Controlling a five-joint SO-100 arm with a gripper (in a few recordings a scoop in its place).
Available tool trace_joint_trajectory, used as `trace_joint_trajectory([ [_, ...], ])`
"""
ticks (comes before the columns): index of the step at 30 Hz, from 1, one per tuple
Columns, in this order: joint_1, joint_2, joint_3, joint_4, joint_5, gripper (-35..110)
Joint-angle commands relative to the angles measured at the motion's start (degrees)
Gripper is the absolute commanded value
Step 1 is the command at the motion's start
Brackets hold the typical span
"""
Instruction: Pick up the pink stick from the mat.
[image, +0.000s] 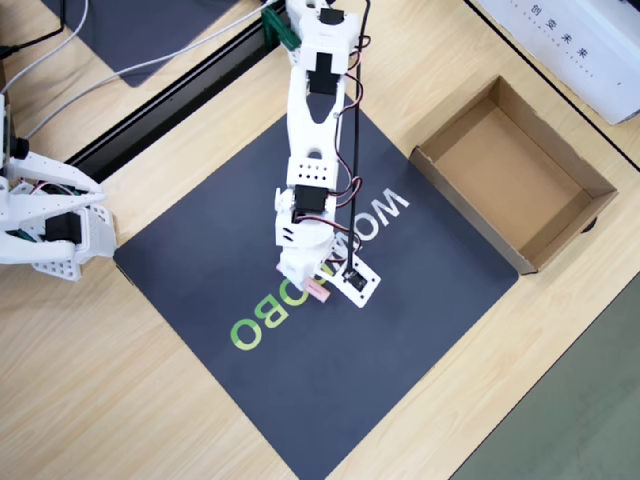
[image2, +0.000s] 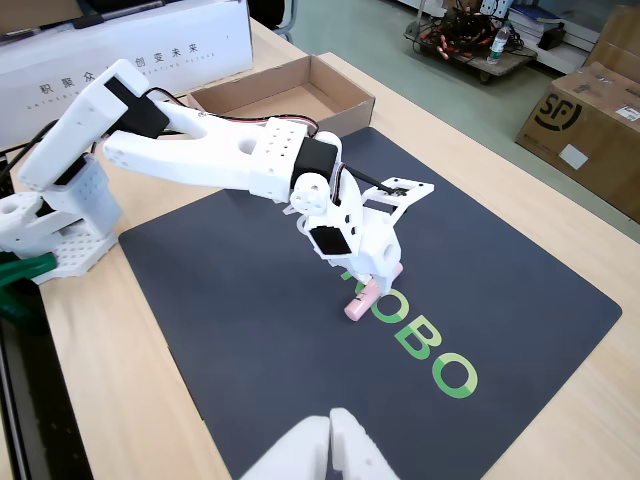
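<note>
Pink stick (image2: 361, 297) end-on under gripper (image2: 375, 272), fixed view; overhead, barely visible.

Light wooden table (image2: 560, 400) on grey-green floor (image2: 400, 40), cardboard boxes (image2: 590, 120) behind.

pretty bright in here, soft even light from above, no harsh glare anywhere. shadows are faint, just a soft dark patch under the arm (image2: 200, 155) on the mat (image2: 250, 340). overhead view is sharp edge to edge. in the fixed view the white shape at the bottom edge is a bit soft, and background clutter looks slightly fuzzy.
</note>
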Motion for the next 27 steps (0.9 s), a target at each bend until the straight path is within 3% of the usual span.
trace_joint_trajectory([
  [1,-0.8,7.0,-0.6,4.3,1.5,0],
  [10,-5.0,17.9,-0.4,14.2,12.1,0],
  [27,-22.1,40.3,19.2,15.2,49.7,0],
])
